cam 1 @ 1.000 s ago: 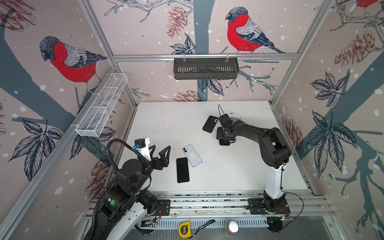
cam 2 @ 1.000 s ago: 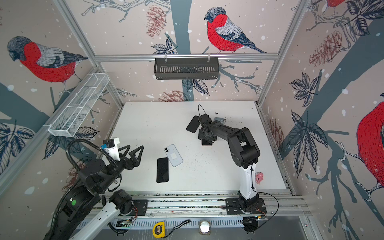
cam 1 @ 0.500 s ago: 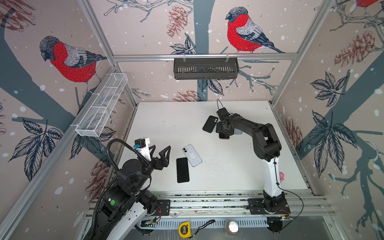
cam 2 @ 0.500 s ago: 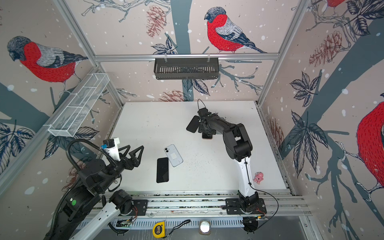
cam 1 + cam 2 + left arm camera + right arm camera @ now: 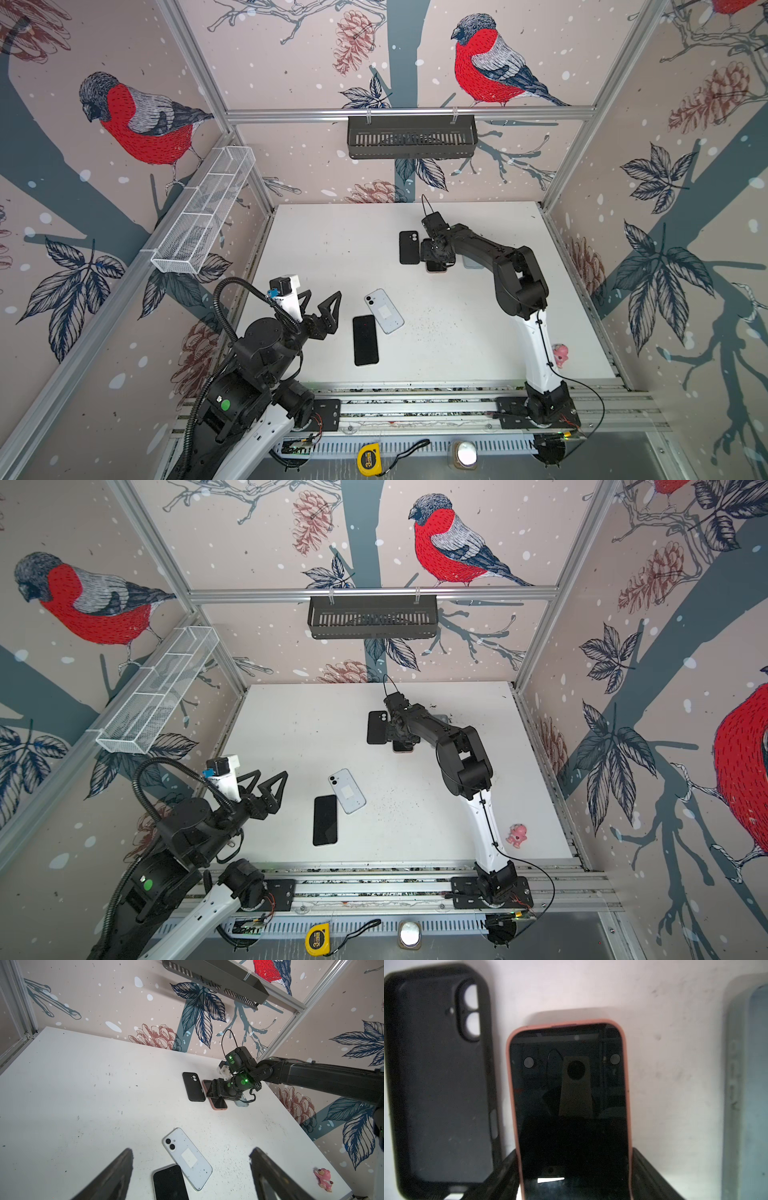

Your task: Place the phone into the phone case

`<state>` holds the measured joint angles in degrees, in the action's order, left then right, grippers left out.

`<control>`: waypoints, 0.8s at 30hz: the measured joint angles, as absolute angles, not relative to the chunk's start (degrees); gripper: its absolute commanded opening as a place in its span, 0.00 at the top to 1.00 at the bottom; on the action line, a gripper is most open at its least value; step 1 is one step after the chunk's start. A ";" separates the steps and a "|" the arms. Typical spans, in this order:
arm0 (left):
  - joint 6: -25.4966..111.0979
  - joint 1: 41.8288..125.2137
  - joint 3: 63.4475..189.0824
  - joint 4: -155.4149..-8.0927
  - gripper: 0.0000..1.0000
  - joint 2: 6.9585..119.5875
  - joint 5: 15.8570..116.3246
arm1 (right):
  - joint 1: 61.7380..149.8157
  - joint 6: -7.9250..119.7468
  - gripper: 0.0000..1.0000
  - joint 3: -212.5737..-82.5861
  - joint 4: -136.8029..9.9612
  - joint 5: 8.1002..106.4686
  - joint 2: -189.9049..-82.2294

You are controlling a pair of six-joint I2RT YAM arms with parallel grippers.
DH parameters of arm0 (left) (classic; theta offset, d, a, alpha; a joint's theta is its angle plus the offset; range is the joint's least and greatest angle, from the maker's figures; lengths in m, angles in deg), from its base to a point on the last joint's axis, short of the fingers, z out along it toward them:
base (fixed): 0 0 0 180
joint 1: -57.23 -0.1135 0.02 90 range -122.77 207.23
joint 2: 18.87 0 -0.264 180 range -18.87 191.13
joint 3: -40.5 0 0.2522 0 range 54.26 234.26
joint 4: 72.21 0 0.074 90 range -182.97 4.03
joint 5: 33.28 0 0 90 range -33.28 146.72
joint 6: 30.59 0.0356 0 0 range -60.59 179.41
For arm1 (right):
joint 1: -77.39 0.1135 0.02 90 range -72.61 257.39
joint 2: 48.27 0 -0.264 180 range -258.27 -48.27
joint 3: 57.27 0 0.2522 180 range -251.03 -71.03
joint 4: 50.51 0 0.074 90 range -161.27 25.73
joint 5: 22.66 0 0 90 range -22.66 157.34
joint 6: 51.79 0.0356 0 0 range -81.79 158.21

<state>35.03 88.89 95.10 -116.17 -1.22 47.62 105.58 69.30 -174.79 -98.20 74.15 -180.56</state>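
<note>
Two fingers [image 5: 645, 1167] of my right gripper [image 5: 575, 1157] straddle one end of the phone [image 5: 569, 1095]. It lies screen-up at the back of the table [image 5: 332, 249], already ringed by a pink case [image 5: 571, 1023]. My jaws stand wide, one on each long edge, but I cannot tell whether they pinch the phone or merely flank it.

The far corners look seated. The end under my fingers is hidden, so I judge the job is to make sure that end is home. I should stay square to the long edges, press evenly, and lift straight off so nothing drags.

An empty black case [image 5: 436, 1084] lies just beside the phone on one side and a pale blue case [image 5: 753, 1084] near it on the other. I should nudge neither.

My left gripper [image 5: 323, 297] hangs wide open and empty near the front. Close by are a white phone [image 5: 384, 311] lying back-up and a black phone [image 5: 365, 340] lying screen-up.

The white tabletop is scuffed and speckled, and a small pink toy [image 5: 516, 835] sits near its right edge. Bullfinch-patterned walls enclose it, carrying a black basket [image 5: 411, 137] and a wire basket [image 5: 203, 216].
</note>
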 measured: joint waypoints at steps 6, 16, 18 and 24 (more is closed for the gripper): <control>35.03 88.89 95.10 -116.17 0.12 -1.00 47.59 | 104.88 67.99 0.26 -177.85 -100.13 74.91 -182.46; 35.03 88.89 94.99 -116.17 0.12 -0.48 47.62 | 104.94 67.47 0.00 -179.86 -101.48 74.54 -182.96; 35.03 88.89 94.99 -116.17 0.12 -0.46 47.62 | 104.55 67.42 0.00 -179.19 -102.42 73.75 -181.98; 35.11 88.89 94.99 -116.17 0.12 -0.46 47.64 | 100.57 68.08 0.05 -170.09 -102.29 72.24 -171.33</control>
<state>35.11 88.89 94.99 -116.17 -0.46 47.64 100.57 68.08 -170.09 -102.29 72.24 -171.33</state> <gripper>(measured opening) 0.877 0.980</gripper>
